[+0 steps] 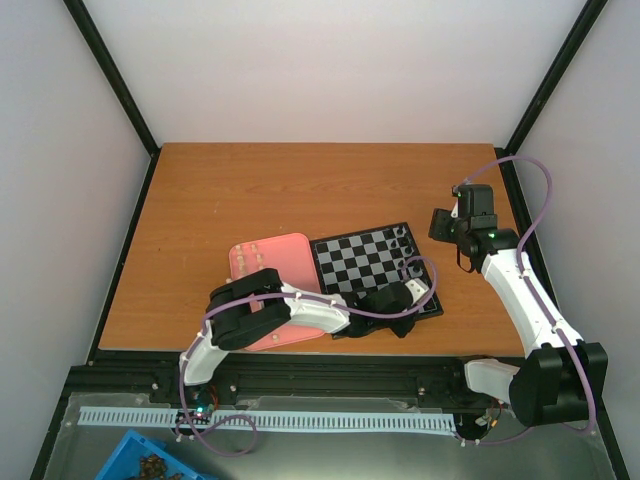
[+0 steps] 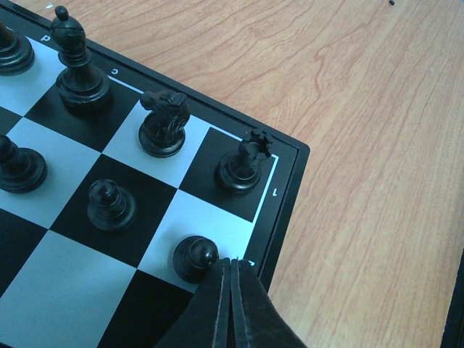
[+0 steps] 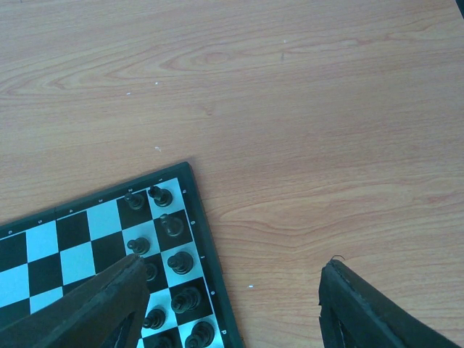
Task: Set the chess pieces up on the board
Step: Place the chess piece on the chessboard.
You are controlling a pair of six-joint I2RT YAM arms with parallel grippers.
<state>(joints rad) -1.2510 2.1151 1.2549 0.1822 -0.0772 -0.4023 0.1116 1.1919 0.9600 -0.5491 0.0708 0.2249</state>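
Blue bin [image 1: 150,462]; wooden table [image 1: 300,190] bears board [image 1: 352,264]; white walls [image 1: 340,60].

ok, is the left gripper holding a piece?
No, the left gripper is shut with nothing in it; a black pawn stands on the board beside it.

- Just ahead of your left claw [image 2: 230,265], the black pieces [image 2: 163,127] are glossy, standing on black and pale grey-white checks.
- The board [image 2: 288,188] has a black border with a thin white line and white letters.
- To that claw's right, the table [image 2: 362,145] is orange-brown wood grain.
- Your right claw [image 3: 232,270] is matt black, like the left.
- In the top view, left of the left claw, the tray [image 1: 290,255] is pink, with cream pieces [image 1: 255,248] on it.
- Your arms [image 1: 525,290] are white with black joints; the cables [image 1: 549,195] are purple.
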